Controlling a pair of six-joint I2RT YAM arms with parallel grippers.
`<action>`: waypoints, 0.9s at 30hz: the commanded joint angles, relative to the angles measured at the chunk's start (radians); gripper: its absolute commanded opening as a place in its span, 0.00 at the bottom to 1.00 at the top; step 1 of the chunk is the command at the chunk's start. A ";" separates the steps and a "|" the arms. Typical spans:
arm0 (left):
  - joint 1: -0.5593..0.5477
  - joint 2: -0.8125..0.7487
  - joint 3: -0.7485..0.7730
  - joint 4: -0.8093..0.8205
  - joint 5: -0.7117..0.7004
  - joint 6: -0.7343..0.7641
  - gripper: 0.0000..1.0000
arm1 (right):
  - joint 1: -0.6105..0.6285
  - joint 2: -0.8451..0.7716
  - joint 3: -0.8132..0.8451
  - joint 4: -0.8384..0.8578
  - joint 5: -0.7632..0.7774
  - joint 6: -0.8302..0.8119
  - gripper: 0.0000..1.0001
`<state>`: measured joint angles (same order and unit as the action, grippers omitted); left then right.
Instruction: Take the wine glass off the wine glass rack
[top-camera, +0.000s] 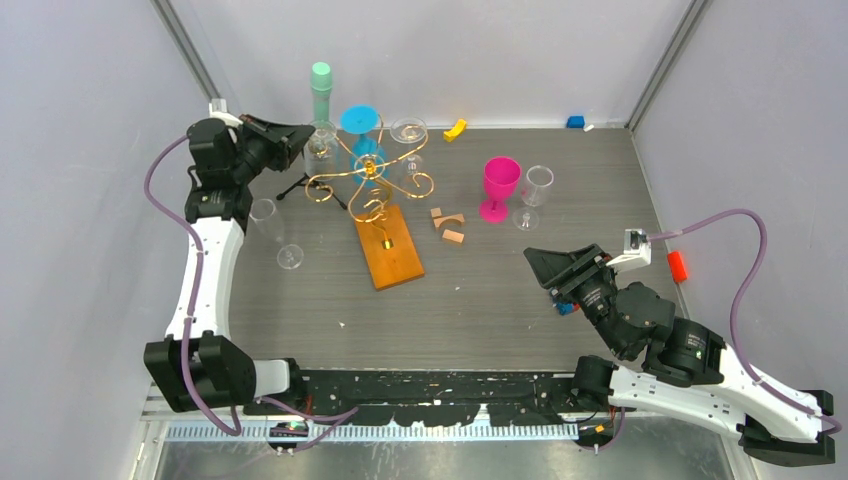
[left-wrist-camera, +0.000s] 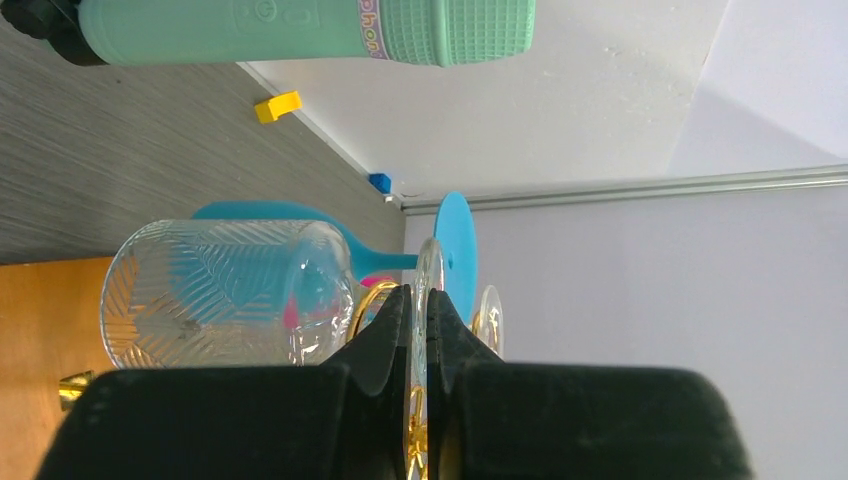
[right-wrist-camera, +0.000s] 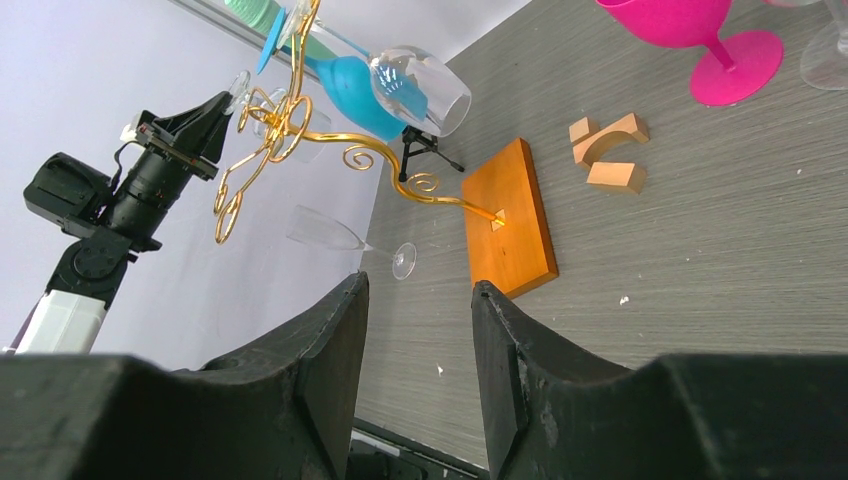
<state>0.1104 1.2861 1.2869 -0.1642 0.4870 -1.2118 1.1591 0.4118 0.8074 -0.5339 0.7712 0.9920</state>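
The wine glass rack (top-camera: 370, 183) is gold wire with curled arms on an orange-brown wooden base (top-camera: 388, 250), at the back middle of the table. A clear patterned wine glass (left-wrist-camera: 215, 295) hangs on its left arm. My left gripper (left-wrist-camera: 421, 300) is shut on that glass's thin round foot (left-wrist-camera: 430, 262), edge-on between the fingers. From above, the left gripper (top-camera: 303, 137) sits at the rack's left side. A blue glass (top-camera: 360, 125) and another clear glass (top-camera: 408, 133) also hang there. My right gripper (right-wrist-camera: 420, 290) hovers open and empty at the near right, far from the rack (right-wrist-camera: 290, 120).
A mint-green bottle (top-camera: 320, 88) stands behind the rack, with a small black tripod (top-camera: 300, 186) beside it. A clear glass (top-camera: 275, 235) stands on the table left of the base. A pink goblet (top-camera: 500, 188), a clear glass (top-camera: 537, 188) and wooden blocks (top-camera: 448, 225) sit to the right.
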 joint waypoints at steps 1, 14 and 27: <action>-0.015 -0.020 0.016 0.158 0.025 -0.052 0.00 | 0.005 0.007 -0.004 0.018 0.051 0.020 0.48; -0.015 -0.096 -0.011 0.112 0.086 -0.007 0.00 | 0.005 0.008 -0.006 0.019 0.048 0.026 0.48; -0.013 -0.117 0.013 0.005 0.129 0.074 0.00 | 0.007 0.005 0.001 0.024 0.027 0.032 0.48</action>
<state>0.0948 1.2335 1.2587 -0.1806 0.5816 -1.1847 1.1591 0.4122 0.8070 -0.5339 0.7723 0.9989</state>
